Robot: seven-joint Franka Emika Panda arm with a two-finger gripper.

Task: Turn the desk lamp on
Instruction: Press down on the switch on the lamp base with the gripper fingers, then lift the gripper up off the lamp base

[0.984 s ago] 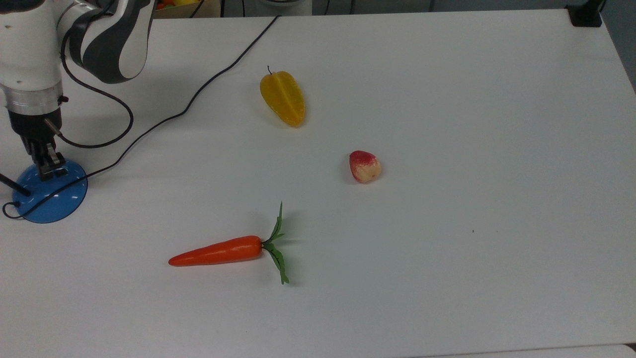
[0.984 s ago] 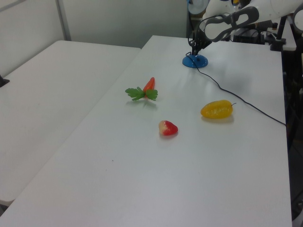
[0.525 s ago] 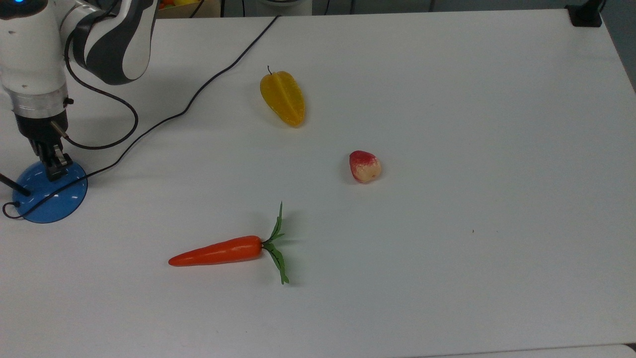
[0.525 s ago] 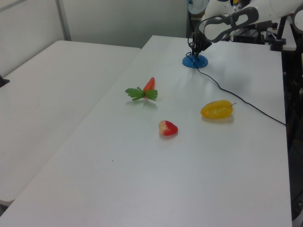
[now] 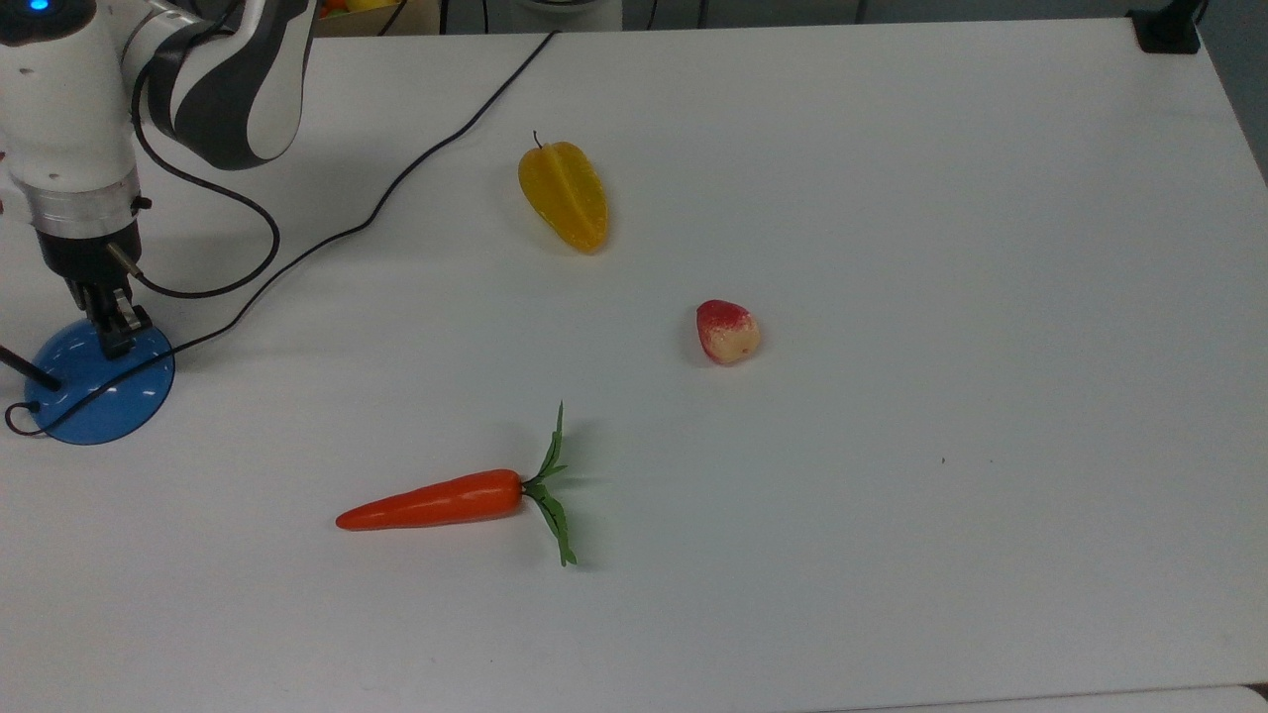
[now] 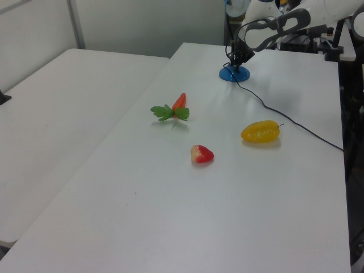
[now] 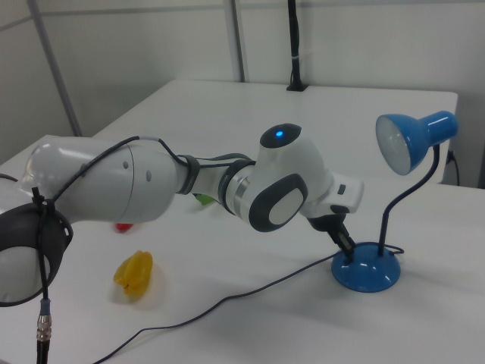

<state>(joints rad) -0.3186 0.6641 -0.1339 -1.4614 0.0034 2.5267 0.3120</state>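
Where the white table (image 5: pixel 892 198) reaches the top view's left edge sits the desk lamp (image 7: pixel 369 267), its glossy blue domed base carrying a thin black stem up to a blue shade that looks unlit. Over the base's far rim, the gripper (image 5: pixel 111 332) points down with its fingers pressed together, holding nothing, tips at or just above the dome. Judging by this, the switch press is underway; next comes a firm downward push. Well apart from the lamp lie a carrot (image 5: pixel 436 501), a yellow fruit (image 5: pixel 565 194) and a red fruit (image 5: pixel 727 332).

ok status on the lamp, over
Gripper at the desk lamp base, fingertips on the blue dome. Lamp head looks unlit. Carrot and fruit well clear.
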